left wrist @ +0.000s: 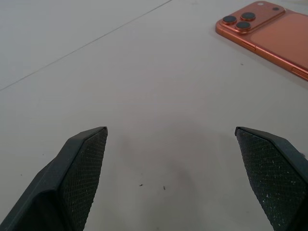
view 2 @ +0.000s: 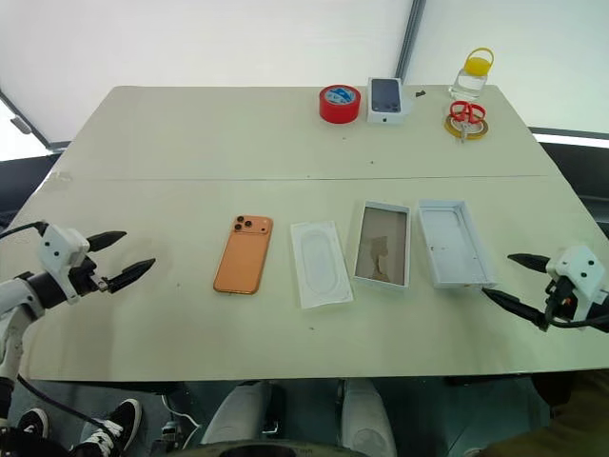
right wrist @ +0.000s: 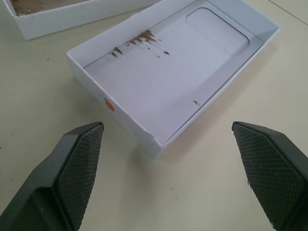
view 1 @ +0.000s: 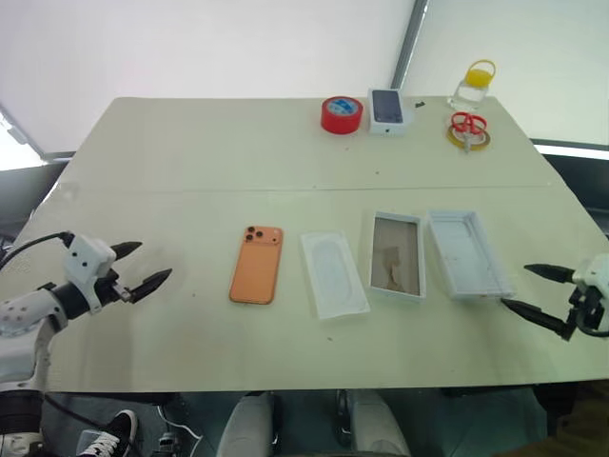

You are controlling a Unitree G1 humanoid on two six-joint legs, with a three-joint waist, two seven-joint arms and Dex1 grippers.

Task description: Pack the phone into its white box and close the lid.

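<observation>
Both my hands hover spread and empty, left hand [view 1: 143,266] at nine o'clock of the phone [view 1: 257,264], right hand [view 1: 535,290] beside the lid [view 1: 469,253].

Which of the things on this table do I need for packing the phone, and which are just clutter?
Needed:
phone
white box
lid

Clutter:
flat white sheet
red tape roll
small box with phone picture
red scissors
yellow tape ring
yellow-lidded jar

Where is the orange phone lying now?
In the left eye view the phone lies flat on the table, left of the flat white sheet, apart from it.
</observation>
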